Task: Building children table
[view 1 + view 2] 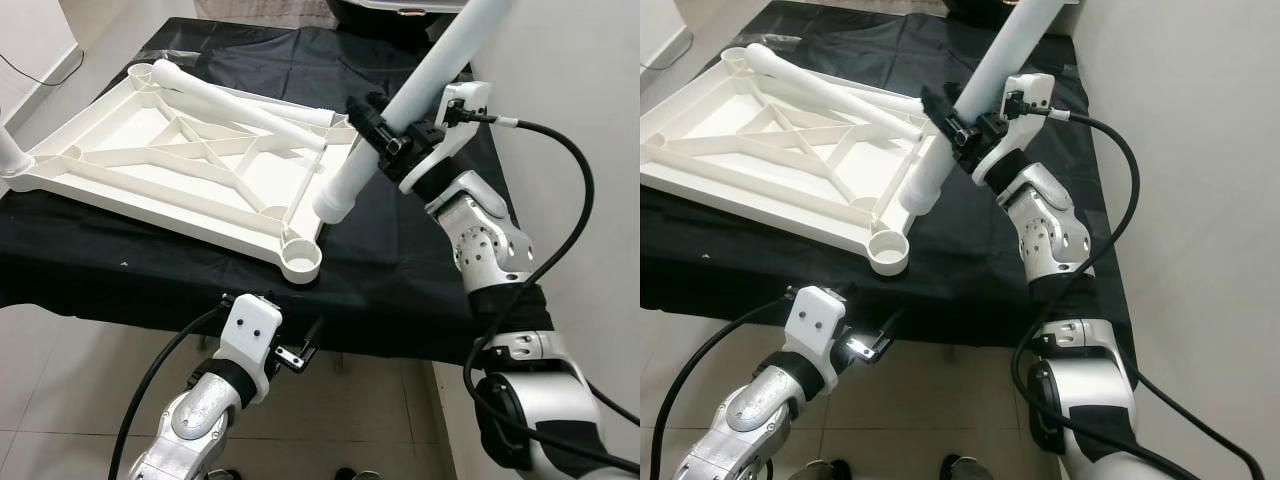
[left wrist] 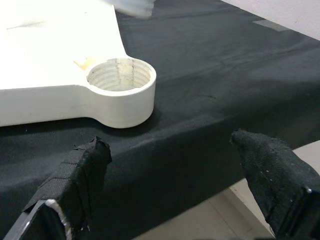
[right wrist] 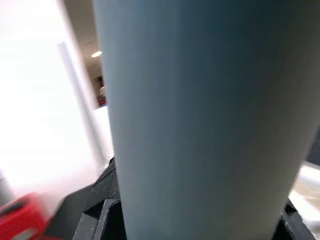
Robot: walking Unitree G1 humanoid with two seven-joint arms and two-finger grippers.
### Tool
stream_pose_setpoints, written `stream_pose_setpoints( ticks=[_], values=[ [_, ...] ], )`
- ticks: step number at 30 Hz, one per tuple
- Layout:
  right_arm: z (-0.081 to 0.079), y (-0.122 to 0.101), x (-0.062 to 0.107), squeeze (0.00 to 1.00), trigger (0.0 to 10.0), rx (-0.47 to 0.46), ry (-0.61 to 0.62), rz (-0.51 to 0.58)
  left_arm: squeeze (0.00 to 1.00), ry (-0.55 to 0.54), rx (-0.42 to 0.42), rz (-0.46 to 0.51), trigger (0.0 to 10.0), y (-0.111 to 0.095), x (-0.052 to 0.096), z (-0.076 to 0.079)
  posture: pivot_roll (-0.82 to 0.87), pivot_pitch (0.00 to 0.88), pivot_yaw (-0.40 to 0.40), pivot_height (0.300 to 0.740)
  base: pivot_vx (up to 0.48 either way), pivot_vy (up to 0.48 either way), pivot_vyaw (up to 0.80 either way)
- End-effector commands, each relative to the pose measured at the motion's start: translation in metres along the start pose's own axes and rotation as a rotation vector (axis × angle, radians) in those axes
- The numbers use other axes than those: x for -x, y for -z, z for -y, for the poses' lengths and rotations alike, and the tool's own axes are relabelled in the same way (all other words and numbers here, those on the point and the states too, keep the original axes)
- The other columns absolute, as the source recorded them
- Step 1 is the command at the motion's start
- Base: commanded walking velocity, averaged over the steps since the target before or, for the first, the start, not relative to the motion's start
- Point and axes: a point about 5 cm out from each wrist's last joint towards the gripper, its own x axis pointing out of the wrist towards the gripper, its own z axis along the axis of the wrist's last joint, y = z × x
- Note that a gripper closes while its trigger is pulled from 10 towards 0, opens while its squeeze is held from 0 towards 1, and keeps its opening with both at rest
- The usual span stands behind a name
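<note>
A worktop under a black cloth in a bright, pale room.

The black cloth (image 1: 400, 250) covers the worktop and hangs over its near edge. Below it is a floor (image 1: 90, 400) of light tiles with thin grey joints. A plain white wall (image 1: 590, 90) stands close on the right side. At the far left, a dark cable (image 1: 40, 72) lies by the wall.

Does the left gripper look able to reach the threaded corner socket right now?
Probably yes: the left gripper is open, just off the table edge, facing the corner socket with bare black cloth between them.
</note>
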Motion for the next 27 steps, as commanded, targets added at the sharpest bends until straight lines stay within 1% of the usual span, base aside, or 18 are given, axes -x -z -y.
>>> stream_pose_setpoints(
  ticks=[1,2,4,12,13,15,17,18,20,21,27],
  values=[
    [-0.004,0.004,-0.002,0.0,10.0,-0.029,-0.115,-0.026,0.0,0.007,0.005,-0.007,10.0,0.002,0.004,0.005,0.1,0.151,-0.072,0.74,0.0,0.0,0.0],
    [-0.004,0.004,-0.002,0.0,10.0,-0.029,-0.115,-0.026,0.0,0.007,0.005,-0.007,10.0,0.002,0.004,0.005,0.1,0.151,-0.072,0.74,0.0,0.0,0.0],
    [-0.004,0.011,-0.005,0.0,10.0,-0.061,-0.174,-0.051,0.0,0.01,0.01,-0.007,10.0,0.002,0.007,0.008,0.11,0.152,-0.075,0.74,0.0,0.0,0.0],
    [-0.006,0.02,-0.013,0.0,10.0,-0.079,-0.202,-0.071,0.0,0.009,0.017,-0.012,10.0,0.002,0.01,0.011,0.11,0.161,-0.083,0.74,0.0,0.0,0.0],
    [-0.006,0.02,-0.013,0.0,10.0,-0.079,-0.202,-0.071,0.0,0.009,0.017,-0.012,10.0,0.002,0.01,0.011,0.11,0.161,-0.083,0.74,0.0,0.0,0.0],
    [-0.01,0.023,-0.018,0.0,10.0,-0.076,-0.227,-0.082,0.0,0.011,0.022,-0.013,10.0,0.002,0.011,0.013,0.11,0.167,-0.089,0.74,0.0,0.0,0.0],
    [-0.01,0.023,-0.018,0.0,10.0,-0.076,-0.227,-0.082,0.0,0.011,0.022,-0.013,10.0,0.002,0.011,0.013,0.11,0.167,-0.089,0.74,0.0,0.0,0.0],
    [-0.011,0.025,-0.02,0.0,10.0,-0.069,-0.245,-0.099,0.0,0.012,0.025,-0.013,10.0,0.002,0.012,0.015,0.11,0.174,-0.092,0.74,0.0,0.0,0.0],
    [-0.012,0.028,-0.02,0.0,10.0,-0.064,-0.265,-0.119,0.0,0.013,0.026,-0.013,10.0,0.002,0.012,0.015,0.11,0.177,-0.093,0.74,0.0,0.0,0.0],
    [-0.011,0.033,-0.018,0.0,10.0,-0.043,-0.3,-0.163,0.0,0.013,0.028,-0.014,10.0,0.001,0.015,0.016,0.11,0.184,-0.096,0.74,0.0,0.0,0.0],
    [-0.01,0.035,-0.017,0.0,10.0,-0.037,-0.318,-0.189,0.0,0.014,0.029,-0.014,10.0,0.001,0.016,0.018,0.11,0.188,-0.097,0.74,0.0,0.0,0.0]
  ],
)
